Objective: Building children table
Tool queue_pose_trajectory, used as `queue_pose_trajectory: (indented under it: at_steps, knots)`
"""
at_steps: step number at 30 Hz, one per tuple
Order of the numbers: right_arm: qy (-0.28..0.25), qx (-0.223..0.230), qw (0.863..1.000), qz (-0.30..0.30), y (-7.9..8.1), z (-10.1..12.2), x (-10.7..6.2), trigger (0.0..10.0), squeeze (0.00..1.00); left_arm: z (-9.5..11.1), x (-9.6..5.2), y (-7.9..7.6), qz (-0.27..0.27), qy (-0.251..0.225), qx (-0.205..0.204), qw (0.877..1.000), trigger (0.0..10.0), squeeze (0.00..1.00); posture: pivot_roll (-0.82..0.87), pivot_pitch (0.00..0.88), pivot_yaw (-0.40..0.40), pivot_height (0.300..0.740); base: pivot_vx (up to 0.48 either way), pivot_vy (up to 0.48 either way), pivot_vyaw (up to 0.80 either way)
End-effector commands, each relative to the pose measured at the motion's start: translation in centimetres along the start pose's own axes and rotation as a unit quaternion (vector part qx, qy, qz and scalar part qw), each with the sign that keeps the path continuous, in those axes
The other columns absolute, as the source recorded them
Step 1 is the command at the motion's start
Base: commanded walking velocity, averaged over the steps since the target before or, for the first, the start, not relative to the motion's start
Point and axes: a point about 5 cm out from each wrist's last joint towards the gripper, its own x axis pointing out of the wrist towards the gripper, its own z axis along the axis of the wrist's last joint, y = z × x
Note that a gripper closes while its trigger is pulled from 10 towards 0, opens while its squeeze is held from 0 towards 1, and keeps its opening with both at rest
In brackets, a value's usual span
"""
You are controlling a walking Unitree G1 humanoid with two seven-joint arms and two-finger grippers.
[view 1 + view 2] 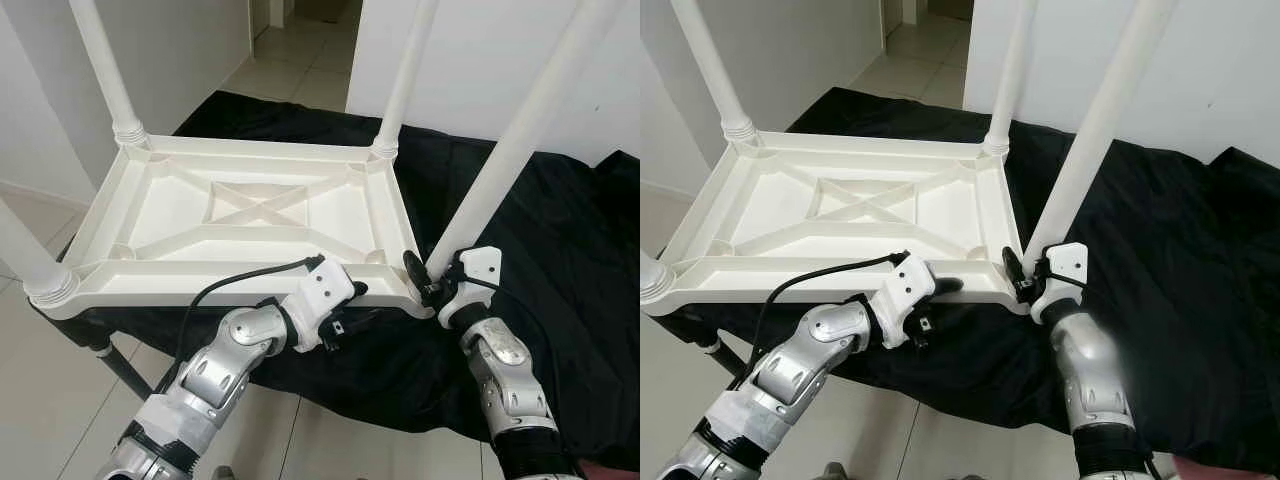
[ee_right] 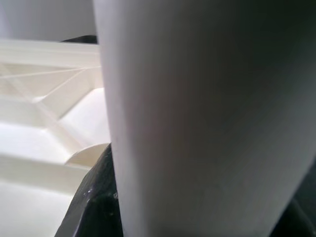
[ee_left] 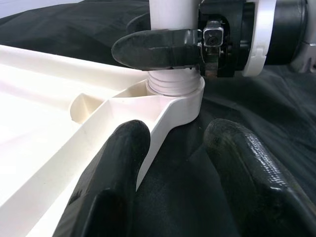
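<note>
A white plastic children's table (image 1: 250, 215) lies upside down on a black cloth (image 1: 560, 250), with its legs pointing up. My right gripper (image 1: 428, 275) is shut on the near-right leg (image 1: 510, 150) just above its threaded base (image 3: 173, 84); that leg (image 2: 197, 123) stands very close in the right wrist view. My left gripper (image 1: 365, 305) is at the table's near rim beside that corner. Its fingers (image 3: 123, 173) are open and straddle the thin rim edge (image 3: 163, 128), one on the inner side and one outside over the cloth.
Three more legs stand at the far left (image 1: 105, 70), the far right (image 1: 405, 75) and the near-left corner (image 1: 30, 260). The cloth covers a low stand with a dark metal leg (image 1: 120, 365). Tiled floor (image 1: 40, 400) lies in front, and white walls (image 1: 480, 60) rise behind.
</note>
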Motion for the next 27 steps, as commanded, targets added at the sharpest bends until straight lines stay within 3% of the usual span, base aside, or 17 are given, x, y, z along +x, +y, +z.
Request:
queue_pose_trajectory:
  at_steps: [1,2,5,7,9,11,19,20,21,22,27]
  knots:
    - [0.01,-0.003,0.999,-0.037,-0.2,-0.1,-0.4,10.0,0.0,-0.2,0.0,-0.2,-0.018,0.006,0.004,1.0,10.0,0.0,0.01,0.035,-0.078,0.74,0.0,0.0,0.0]
    - [0.01,-0.003,0.999,-0.037,-0.2,-0.1,-0.4,10.0,0.0,-0.2,0.0,-0.2,-0.018,0.006,0.004,1.0,10.0,0.0,0.01,0.035,-0.078,0.74,0.0,0.0,0.0]
    - [0.024,-0.002,0.99,-0.141,1.2,-0.4,-1.0,10.0,0.0,-0.4,-0.1,-0.3,-0.017,0.008,0.002,1.0,10.0,0.0,0.02,0.034,-0.083,0.74,0.0,0.0,0.0]
    - [0.024,-0.002,0.99,-0.141,1.2,-0.4,-1.0,10.0,0.0,-0.4,-0.1,-0.3,-0.017,0.008,0.002,1.0,10.0,0.0,0.02,0.034,-0.083,0.74,0.0,0.0,0.0]
    - [0.036,0.025,0.974,-0.224,2.1,-1.0,-1.6,10.0,0.0,-0.5,-0.2,-0.3,-0.018,0.009,0.002,1.0,10.0,0.0,0.02,0.031,-0.083,0.74,0.0,0.0,0.0]
    - [0.043,0.046,0.966,-0.251,2.6,-1.4,-1.8,10.0,0.0,-0.5,-0.2,-0.3,-0.019,0.009,0.002,1.0,10.0,0.0,0.03,0.031,-0.084,0.74,0.0,0.0,0.0]
    - [0.035,0.064,0.971,-0.229,3.5,-1.1,-1.5,10.0,0.0,-0.6,-0.3,-0.2,-0.021,0.01,0.004,1.0,10.0,0.0,0.02,0.018,-0.075,0.74,0.0,0.0,0.0]
    - [0.036,0.072,0.971,-0.225,3.4,-1.0,-1.6,10.0,0.09,-0.5,-0.3,-0.2,-0.022,0.01,0.005,1.0,10.0,0.0,0.02,0.016,-0.072,0.74,0.0,0.0,0.0]
    - [0.036,0.072,0.971,-0.225,3.4,-1.0,-1.6,10.0,0.09,-0.5,-0.3,-0.2,-0.022,0.01,0.005,1.0,10.0,0.0,0.02,0.016,-0.072,0.74,0.0,0.0,0.0]
    - [0.033,0.079,0.971,-0.224,3.3,-0.9,-1.7,10.0,1.0,-0.4,-0.2,-0.1,-0.022,0.008,0.006,1.0,10.0,0.0,0.02,0.014,-0.07,0.74,0.0,0.0,0.0]
    - [0.01,0.065,0.976,-0.209,3.0,-0.3,-1.7,10.0,1.0,-0.3,-0.1,-0.1,-0.024,0.006,0.008,1.0,10.0,0.0,0.01,0.009,-0.061,0.74,0.0,0.0,0.0]
